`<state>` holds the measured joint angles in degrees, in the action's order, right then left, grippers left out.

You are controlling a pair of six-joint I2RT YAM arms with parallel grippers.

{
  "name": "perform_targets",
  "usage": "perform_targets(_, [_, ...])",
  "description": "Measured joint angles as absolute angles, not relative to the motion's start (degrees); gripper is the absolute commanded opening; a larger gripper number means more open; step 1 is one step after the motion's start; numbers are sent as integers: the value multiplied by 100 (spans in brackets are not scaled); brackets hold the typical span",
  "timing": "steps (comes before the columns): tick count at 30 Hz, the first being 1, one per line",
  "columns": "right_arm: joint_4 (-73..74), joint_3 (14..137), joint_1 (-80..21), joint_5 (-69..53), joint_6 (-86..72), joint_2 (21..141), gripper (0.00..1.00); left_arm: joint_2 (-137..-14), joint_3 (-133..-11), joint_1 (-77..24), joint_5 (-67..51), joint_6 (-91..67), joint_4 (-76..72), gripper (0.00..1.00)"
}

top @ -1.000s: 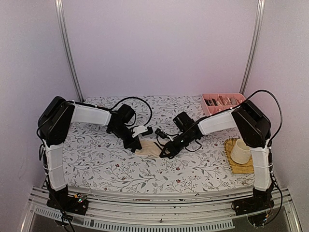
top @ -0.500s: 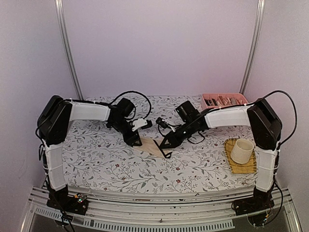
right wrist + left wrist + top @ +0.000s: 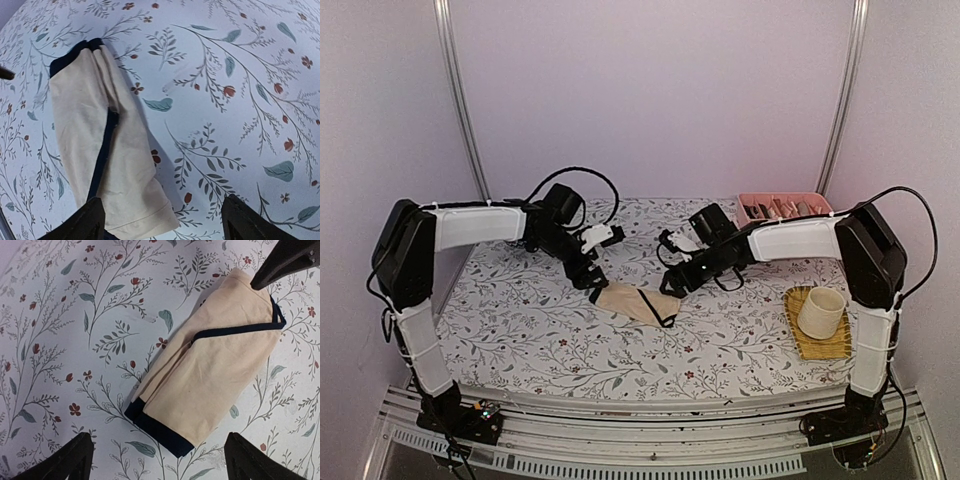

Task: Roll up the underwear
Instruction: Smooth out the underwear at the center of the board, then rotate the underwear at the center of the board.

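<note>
Black fingers [image 3: 70, 462] of the left gripper [image 3: 592, 282] stand spread and empty, and those of the right gripper [image 3: 672, 285] likewise. Between the 2 lies the folded beige cloth underwear with dark edging [image 3: 638, 302], flat on the floral tablecloth [image 3: 520, 330]. Its long axis runs gripper to gripper, and we judge the left better centred over it.

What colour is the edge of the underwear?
Dark, almost black, around the beige underwear. The left wrist view shows it best.
</note>
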<state>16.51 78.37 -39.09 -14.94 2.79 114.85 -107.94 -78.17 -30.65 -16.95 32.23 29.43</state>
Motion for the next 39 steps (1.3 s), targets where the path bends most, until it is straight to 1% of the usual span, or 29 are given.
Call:
perform_targets(1, [1667, 7837, -3909, -1308, 268, 11496, 99, -10772, -7769, -3033, -1697, 3223, 2943, 98])
perform_targets(2, [1675, 7837, -3909, -1118, 303, 11500, 99, -10733, -7679, -3004, -1699, 3210, 2930, 98])
perform_targets(10, [1940, 8009, -3968, -47, 408, 11675, 99, -10648, -7242, -2858, -1697, 3140, 2856, 98])
perform_targets(17, [2355, 8158, -4154, 554, 456, 11891, 99, -10634, -7032, -2814, -1568, 3144, 2665, 98])
perform_targets(26, [2799, 8182, -4515, 746, 384, 11858, 99, -10444, -6978, -2644, -1358, 3155, 2436, 98])
perform_targets(34, [3267, 8298, -5192, 242, 148, 11837, 99, -10416, -6643, -2639, -790, 3343, 2088, 98])
perform_targets(39, [3229, 8178, -5284, 484, -25, 11358, 99, -10440, -6484, -2639, -390, 3514, 1892, 98])
